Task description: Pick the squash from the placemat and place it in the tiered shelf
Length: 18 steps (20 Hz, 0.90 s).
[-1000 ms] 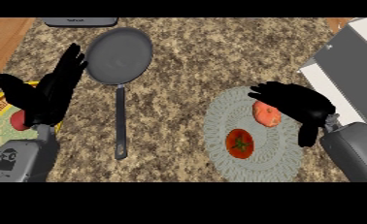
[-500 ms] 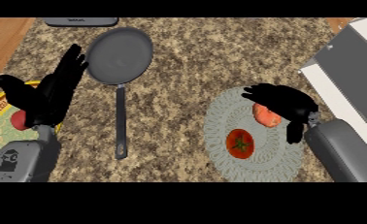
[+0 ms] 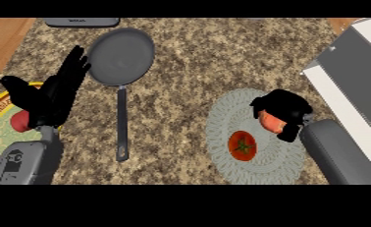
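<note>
Left hand (image 3: 52, 96) sits at the far left edge w/ fingers straight and pointing up, just resting, holding nothing. There's a red thing (image 3: 20, 121) peeking out under its heel on a yellowish plate (image 3: 6, 104), can't tell what it is. Just to the right of that hand is the frying pan (image 3: 121, 57), handle running down toward the robot. Not really in play imo.

Now the risk bit. Right hand (image 3: 284, 108) is curled down over the squash (image 3: 271, 121), which shows as an orange-pink lump poking out below-left of the palm. Fingers look wrapped round it, so I'd call it gripped, but most of the contact is hidden by the hand so can't say how much of it is actually enclosed. If only the top is caught, it could roll out on the lift and land back on the placemat (image 3: 225, 152) or bump the tomato (image 3: 242, 145), which sits just below-left of the hand, near but not touching afaict.

Other worry: the tiered shelf (image 3: 348, 78) is right beside the hand on its right, angled, w/ a white edge close to the wrist. Swinging over w/o lifting first prob clips that edge and knocks the squash free. So up first, then across.

Squash is on the placemat's upper right part, under the right hand.
</note>
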Motion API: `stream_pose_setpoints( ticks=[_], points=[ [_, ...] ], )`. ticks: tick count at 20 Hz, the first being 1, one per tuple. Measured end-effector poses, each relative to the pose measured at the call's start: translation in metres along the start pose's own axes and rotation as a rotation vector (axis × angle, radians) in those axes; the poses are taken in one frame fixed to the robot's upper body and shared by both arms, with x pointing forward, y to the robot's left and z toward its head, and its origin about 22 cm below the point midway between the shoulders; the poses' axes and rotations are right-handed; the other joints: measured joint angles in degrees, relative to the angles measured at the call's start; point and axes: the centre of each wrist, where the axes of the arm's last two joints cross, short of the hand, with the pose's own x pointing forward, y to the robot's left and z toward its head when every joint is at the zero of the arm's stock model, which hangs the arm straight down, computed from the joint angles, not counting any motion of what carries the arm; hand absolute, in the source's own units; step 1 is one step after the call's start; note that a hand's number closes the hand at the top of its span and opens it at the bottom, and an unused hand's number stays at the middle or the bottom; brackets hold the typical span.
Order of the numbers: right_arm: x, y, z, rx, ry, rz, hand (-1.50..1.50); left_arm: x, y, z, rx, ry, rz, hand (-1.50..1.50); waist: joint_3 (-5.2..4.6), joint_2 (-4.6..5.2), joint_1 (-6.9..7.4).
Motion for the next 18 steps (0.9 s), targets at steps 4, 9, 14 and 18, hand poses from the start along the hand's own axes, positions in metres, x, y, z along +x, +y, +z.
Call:
stream_pose_setpoints(
  ticks=[4,9,14,18],
  points=[
    [0.002,0.003,-0.001,-0.047,-0.043,0.06,1.5,0.006,-0.006,-0.002,0.001,-0.005,-0.008,0.0,-0.1,-0.1,-0.03],
    [0.007,0.003,-0.009,-0.125,-0.066,0.058,1.5,0.009,-0.002,-0.003,0.002,-0.006,-0.006,0.0,-0.22,-0.15,-0.16],
    [0.047,0.032,-0.009,-0.188,0.111,-0.025,1.5,0.004,0.01,0.005,0.045,0.015,-0.005,0.0,-1.17,-1.6,-2.74],
    [0.088,0.046,-0.007,-0.273,0.211,-0.149,1.5,-0.001,0.015,0.01,0.07,0.027,-0.006,0.0,-1.32,-2.18,-4.49]
  ],
)
